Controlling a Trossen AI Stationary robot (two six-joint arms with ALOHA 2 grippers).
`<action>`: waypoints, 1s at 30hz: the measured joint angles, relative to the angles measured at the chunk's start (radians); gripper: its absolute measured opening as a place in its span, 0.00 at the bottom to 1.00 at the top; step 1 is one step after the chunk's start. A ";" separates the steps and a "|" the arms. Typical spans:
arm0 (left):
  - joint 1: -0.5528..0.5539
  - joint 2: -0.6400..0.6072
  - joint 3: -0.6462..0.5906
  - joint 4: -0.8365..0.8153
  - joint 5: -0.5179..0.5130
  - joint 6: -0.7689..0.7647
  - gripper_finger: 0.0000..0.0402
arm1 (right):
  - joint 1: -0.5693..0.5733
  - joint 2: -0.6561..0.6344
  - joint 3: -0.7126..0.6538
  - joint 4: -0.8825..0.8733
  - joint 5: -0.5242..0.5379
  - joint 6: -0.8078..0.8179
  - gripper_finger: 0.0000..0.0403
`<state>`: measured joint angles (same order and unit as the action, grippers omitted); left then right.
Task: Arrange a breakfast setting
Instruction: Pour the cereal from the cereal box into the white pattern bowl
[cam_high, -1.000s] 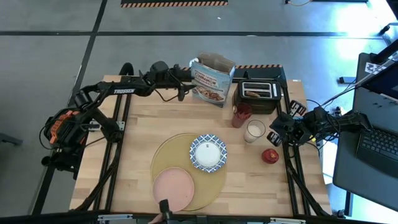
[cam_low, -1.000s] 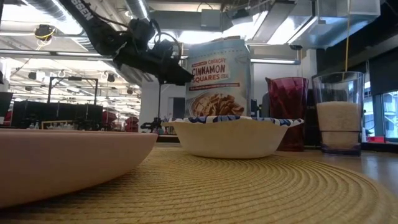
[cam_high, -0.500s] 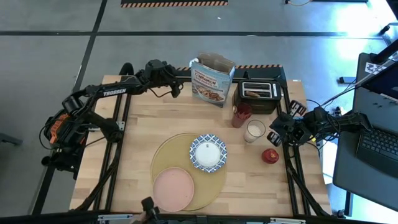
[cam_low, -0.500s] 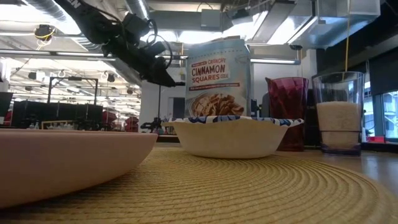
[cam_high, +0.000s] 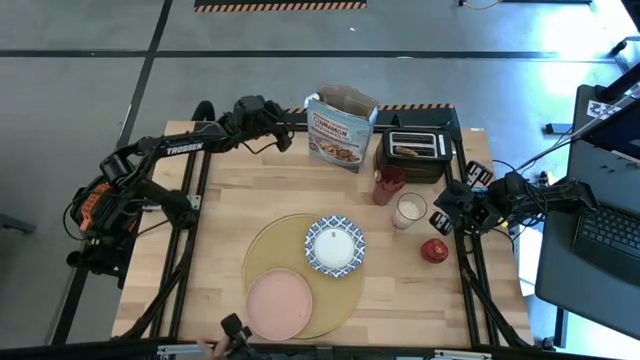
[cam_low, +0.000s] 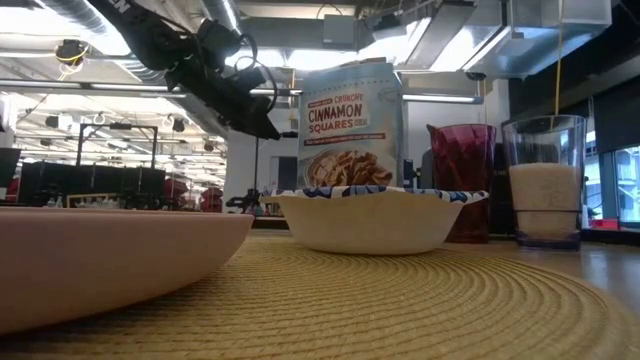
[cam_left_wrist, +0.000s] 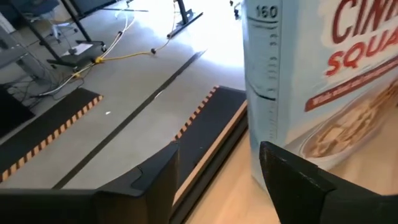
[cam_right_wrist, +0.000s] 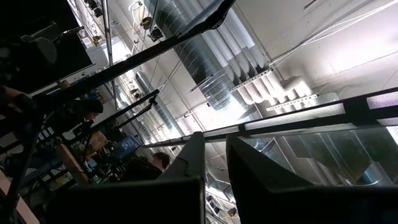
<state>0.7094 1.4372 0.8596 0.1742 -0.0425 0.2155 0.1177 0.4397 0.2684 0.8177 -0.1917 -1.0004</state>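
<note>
The tan placemat (cam_high: 300, 262) lies at the table's middle near side. The pink plate (cam_high: 279, 303) and the blue-and-white bowl (cam_high: 334, 245) rest on it. The milk glass (cam_high: 409, 211), red cup (cam_high: 389, 184) and red apple (cam_high: 434, 250) stand on the bare table to its right. The toast slice (cam_high: 406, 151) sticks out of the black toaster (cam_high: 417, 160). My left gripper (cam_left_wrist: 217, 180) is open and empty above the far edge, just left of the blue cereal box (cam_left_wrist: 323, 93). My right gripper (cam_right_wrist: 216, 158) waits at the right edge, fingers a narrow gap apart, pointing up.
The cereal box (cam_high: 340, 130) and toaster stand along the far edge. A laptop (cam_high: 610, 235) sits beyond the right edge. A person's hand with a dark object (cam_high: 230, 332) shows at the near edge. Bare wood (cam_high: 215, 220) lies left of the placemat.
My left gripper has drawn back from the cereal box toward the table's left edge, staying open. The dark object at the near edge has gone leftward.
</note>
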 joint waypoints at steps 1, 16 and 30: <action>-0.001 0.000 0.000 0.002 0.001 0.001 0.57 | 0.000 0.000 0.000 0.000 0.000 0.000 0.09; 0.029 0.010 0.000 0.068 -0.015 -0.030 0.99 | 0.000 0.000 0.000 0.000 0.027 -0.003 0.09; 0.084 0.199 0.000 0.289 0.005 -0.057 0.97 | 0.000 0.000 0.000 0.004 0.026 -0.055 0.09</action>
<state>0.7938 1.6363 0.8600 0.4631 -0.0373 0.1585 0.1177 0.4397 0.2683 0.8219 -0.1654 -1.0557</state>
